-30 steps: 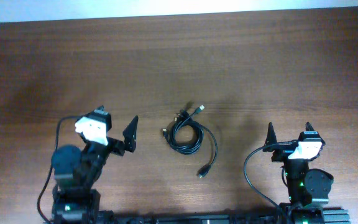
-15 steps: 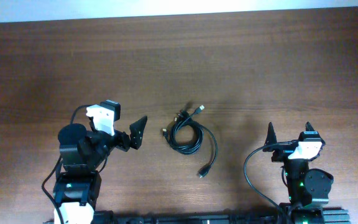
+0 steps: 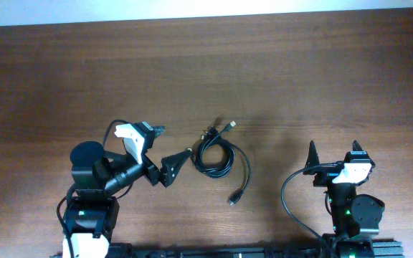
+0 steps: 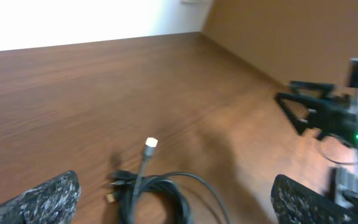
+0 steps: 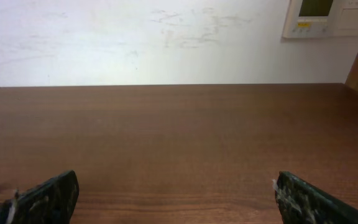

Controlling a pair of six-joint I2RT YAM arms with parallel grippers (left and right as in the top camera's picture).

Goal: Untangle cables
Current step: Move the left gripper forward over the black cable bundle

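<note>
Looking down from the overhead camera, I see the cables [image 3: 217, 154] lying as one small coiled bundle on the tabletop [image 3: 300, 64], between my two arms and nearer the left one. One plug end [image 3: 229, 125] pokes out of the coil toward the far side. A single loose tail curves off the coil's right side toward the near edge and ends in another plug [image 3: 233, 198].

My left gripper [image 3: 175, 147] is angled toward the bundle, with one fingertip just beside the coil's left edge; I cannot tell from above whether it touches. On the left wrist camera the jaws stand wide: the two fingers [image 4: 48, 199] sit at the bottom corners, and the coil lies on the wood between them with nothing clamped. A light-tipped plug [image 4: 151, 142] points away from the lens. The right arm [image 4: 334, 118] shows blurred at the far right.

My right gripper [image 3: 333, 149] sits well apart from the bundle, off to its right near the arm's base. Its wrist camera shows both fingers [image 5: 45, 198] spread to the lower corners, so these jaws are wide too and hold nothing. Ahead of them I see bare wood, a pale wall [image 5: 135, 43] and a wall panel [image 5: 319, 17].
</note>
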